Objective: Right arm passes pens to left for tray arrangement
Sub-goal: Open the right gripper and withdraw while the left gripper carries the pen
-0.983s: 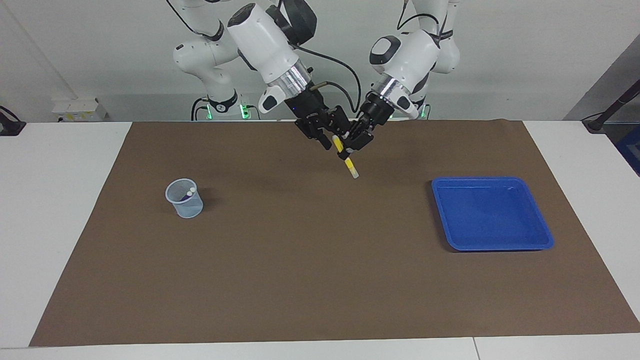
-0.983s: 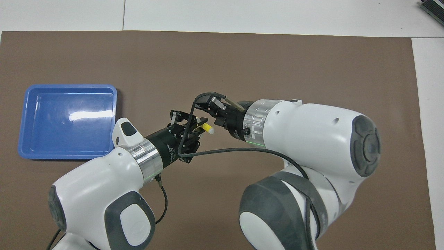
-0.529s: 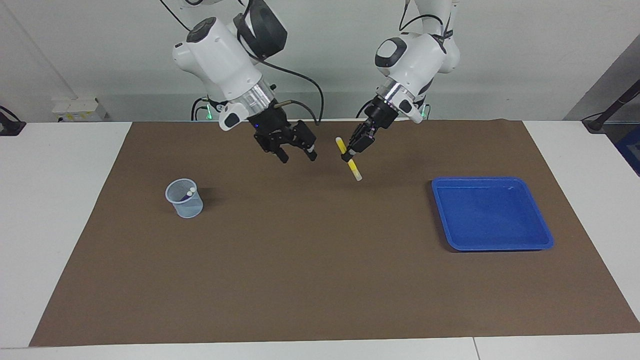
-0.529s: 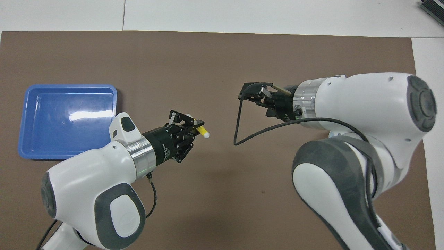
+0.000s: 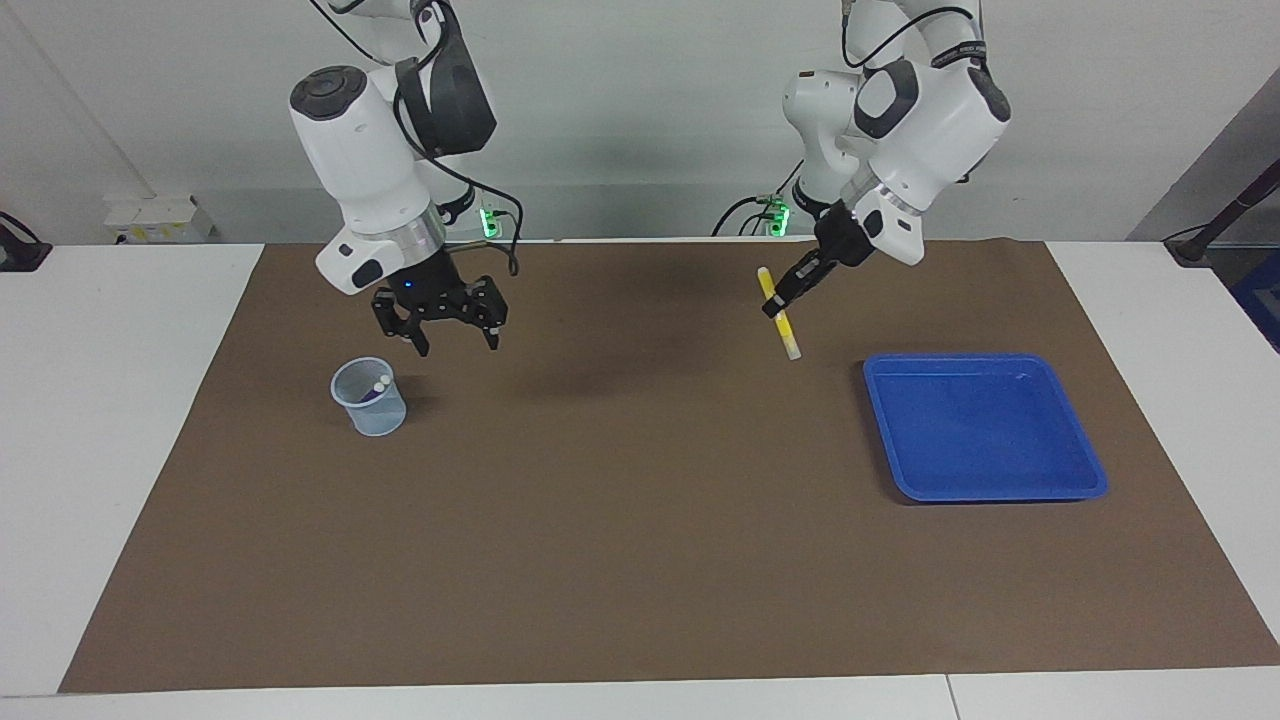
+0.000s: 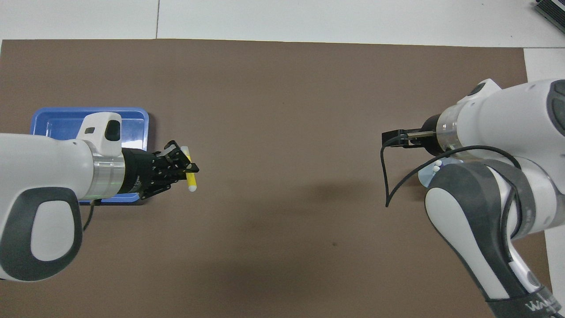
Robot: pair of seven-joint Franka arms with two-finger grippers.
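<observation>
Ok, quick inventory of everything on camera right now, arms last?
yellow pen: one, yellow with a pale cap end, tilted, held in the air over the mat beside the tray
pens in cup: two pale cap ends show, colours cannot be told
cup: one, translucent pale blue, toward the right arm's end
tray: one, bright blue, toward the left arm's end
mat: one, brown, over the white table
left gripper: black, shut on yellow pen
right gripper: black, blue light, open over the mat beside the cup
</observation>
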